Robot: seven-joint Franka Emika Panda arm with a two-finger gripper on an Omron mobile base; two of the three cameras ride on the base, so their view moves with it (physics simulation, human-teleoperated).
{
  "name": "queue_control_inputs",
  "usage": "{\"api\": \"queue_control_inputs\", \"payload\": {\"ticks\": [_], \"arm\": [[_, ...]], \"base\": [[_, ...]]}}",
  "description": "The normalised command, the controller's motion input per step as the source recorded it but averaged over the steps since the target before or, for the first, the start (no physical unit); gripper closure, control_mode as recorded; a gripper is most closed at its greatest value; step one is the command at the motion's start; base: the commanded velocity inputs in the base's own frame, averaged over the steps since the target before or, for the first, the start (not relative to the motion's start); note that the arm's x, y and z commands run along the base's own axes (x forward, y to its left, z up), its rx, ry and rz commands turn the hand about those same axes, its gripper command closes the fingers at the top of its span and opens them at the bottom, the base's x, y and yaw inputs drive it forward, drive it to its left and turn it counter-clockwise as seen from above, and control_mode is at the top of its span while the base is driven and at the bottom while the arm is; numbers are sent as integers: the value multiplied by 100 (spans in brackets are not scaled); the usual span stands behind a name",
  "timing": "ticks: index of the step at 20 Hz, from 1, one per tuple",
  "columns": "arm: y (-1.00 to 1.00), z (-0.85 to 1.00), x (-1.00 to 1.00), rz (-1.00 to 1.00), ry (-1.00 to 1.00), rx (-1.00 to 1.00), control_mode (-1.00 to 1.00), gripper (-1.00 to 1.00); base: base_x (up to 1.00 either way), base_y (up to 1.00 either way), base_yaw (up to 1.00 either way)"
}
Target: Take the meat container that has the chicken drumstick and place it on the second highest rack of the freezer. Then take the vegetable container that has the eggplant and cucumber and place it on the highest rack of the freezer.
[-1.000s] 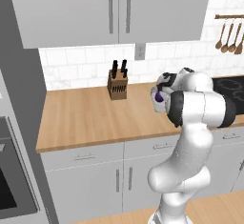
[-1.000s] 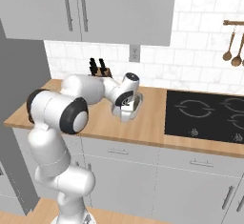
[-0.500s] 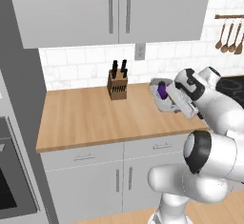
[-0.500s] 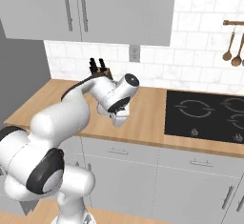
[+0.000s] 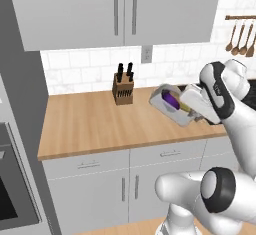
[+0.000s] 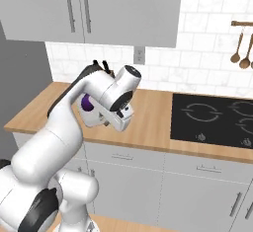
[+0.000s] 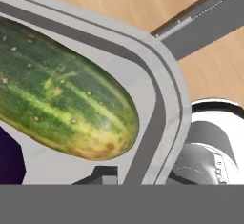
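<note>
A: What is the biggest thing here, and how does the rest sit against it?

B: The wooden counter (image 5: 95,124). It runs under the grey wall cabinets (image 5: 120,9), and the white arm (image 6: 94,102) reaches out above its top.

A: And at the counter's far end?

B: A black cooktop (image 6: 217,120) lies flush in the counter on that side, with wooden spoons (image 6: 242,48) hanging on the wall above it. A dark oven front (image 5: 12,194) shows below the counter's other end.

A: Where is the vegetable container?

B: The pale grey container (image 5: 172,110) is up off the counter, tilted, carried over the counter's back half near the cooktop edge. Its rounded rim (image 7: 162,75) shows close up in the hand view, with the wood of the counter behind it.

A: What about the hand?

B: The hand (image 5: 192,116) is pressed nearly together, pinching the container's rim at the end that faces the cooktop. One dark fingertip (image 7: 102,174) sits against the container wall.

A: What lies inside?

B: The cucumber (image 7: 62,99), green and mottled yellow, lies along the container floor. The eggplant (image 5: 170,99) lies just beside it, glossy purple, and both are above the counter, not on it.

A: Anything smaller on the counter?

B: A knife block (image 5: 123,88) stands upright at the counter's back edge against the tiled wall, apart from the container. An outlet (image 5: 146,55) sits on the wall above it.
</note>
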Motion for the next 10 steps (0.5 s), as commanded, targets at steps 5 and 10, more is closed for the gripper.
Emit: {"api": "queue_control_inputs", "payload": {"ticks": [5, 10], "arm": [[1, 75, -82, 44, -15, -12, -100, 100], [10, 47, -48, 36, -15, -5, -100, 100]], "base": [[0, 0, 0], [0, 0, 0]]}}
